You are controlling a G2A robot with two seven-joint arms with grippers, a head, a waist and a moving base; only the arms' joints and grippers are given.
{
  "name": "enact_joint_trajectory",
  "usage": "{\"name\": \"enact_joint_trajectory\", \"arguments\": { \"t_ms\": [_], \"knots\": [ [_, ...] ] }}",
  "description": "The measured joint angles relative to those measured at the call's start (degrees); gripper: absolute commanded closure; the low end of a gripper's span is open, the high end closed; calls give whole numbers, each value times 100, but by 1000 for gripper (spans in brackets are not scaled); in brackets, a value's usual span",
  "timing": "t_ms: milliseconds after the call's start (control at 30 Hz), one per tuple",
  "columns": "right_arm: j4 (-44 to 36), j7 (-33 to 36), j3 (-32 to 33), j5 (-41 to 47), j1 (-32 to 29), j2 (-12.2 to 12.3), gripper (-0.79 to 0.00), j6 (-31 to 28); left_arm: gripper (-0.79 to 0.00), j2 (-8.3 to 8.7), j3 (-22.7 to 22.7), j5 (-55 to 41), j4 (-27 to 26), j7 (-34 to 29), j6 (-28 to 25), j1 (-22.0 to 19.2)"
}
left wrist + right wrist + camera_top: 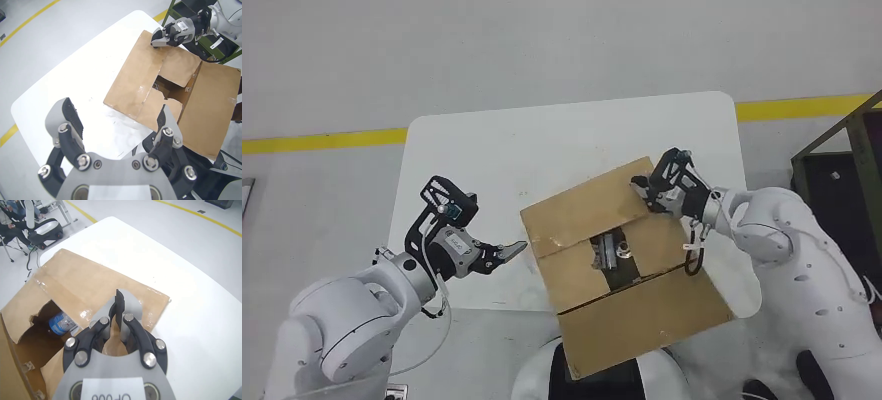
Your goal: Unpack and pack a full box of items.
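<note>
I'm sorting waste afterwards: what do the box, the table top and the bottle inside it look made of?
The box: brown cardboard, matte, judging by its torn, ragged flap edges; shiny clear tape scraps cling to it. The table: smooth white top, slightly glossy, perhaps laminate or plastic. The bottle: seemingly clear plastic with a blue label, mostly hidden.

The left gripper (116,103) hangs over the white round-cornered table (75,66), its two black-padded fingers (73,113) spread wide, just left of the brown cardboard box (136,79). The box's top flaps lie flat, torn around a dark gap (166,86) in the middle. The right gripper (156,43), fingers together, has its tips on the box's far right corner. A yellow floor line (28,20) runs beyond the table.
</note>
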Motion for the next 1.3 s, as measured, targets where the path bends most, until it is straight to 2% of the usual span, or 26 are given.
{"name": "enact_joint_trajectory", "arguments": {
  "t_ms": [233,500,667,800,833,967,1067,1300],
  "knots": [
    [-305,-65,446,229,-180,89,0,-230,-785,0,0,0,0,0,0,0],
    [-543,461,876,447,-497,244,0,-893,-785,0,0,0,0,0,0,0],
    [-715,202,1390,652,-823,327,0,-849,-785,12,33,59,8,298,18,76],
    [-784,-10,1990,456,-1188,420,0,-988,-785,35,60,138,-1,362,15,87],
    [-772,-46,2117,389,-1273,438,-43,-1020,-785,36,62,142,-1,365,15,86],
    [-665,-122,2597,75,-1651,511,-95,-1137,-785,36,62,140,0,365,15,86],
    [-611,-77,2841,-136,-1939,552,0,-1134,-785,36,61,139,0,364,16,86],
    [-845,22,2992,-528,-2818,604,0,-1289,-785,36,61,139,0,364,16,86]
  ]
}}
